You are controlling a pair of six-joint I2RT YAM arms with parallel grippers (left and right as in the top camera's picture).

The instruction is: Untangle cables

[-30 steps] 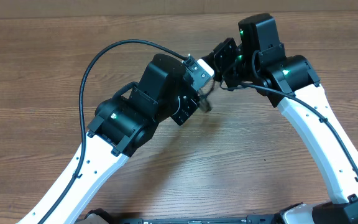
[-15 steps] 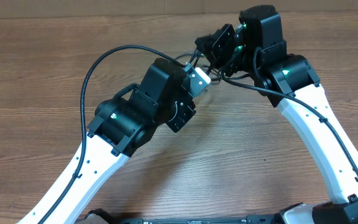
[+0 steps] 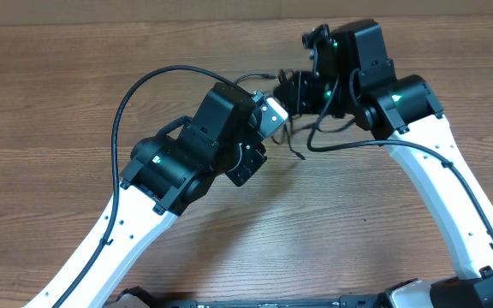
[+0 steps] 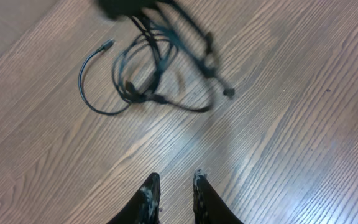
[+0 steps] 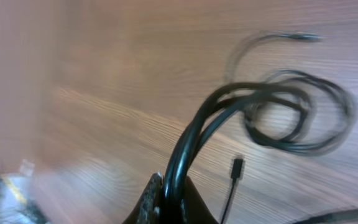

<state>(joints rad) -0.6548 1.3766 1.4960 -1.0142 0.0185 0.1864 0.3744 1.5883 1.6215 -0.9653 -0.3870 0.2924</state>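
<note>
Several cables (image 5: 241,92) hang from the right gripper (image 5: 166,190).

Even indoor light, soft shadows, pale sheen on the table (image 4: 278,149), right wrist view smeared, probably motion blur.

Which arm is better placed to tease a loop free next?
Left, probably. The right gripper is shut on the cables, holding them partly raised; the left gripper is open, empty, and faces the loops.
</note>
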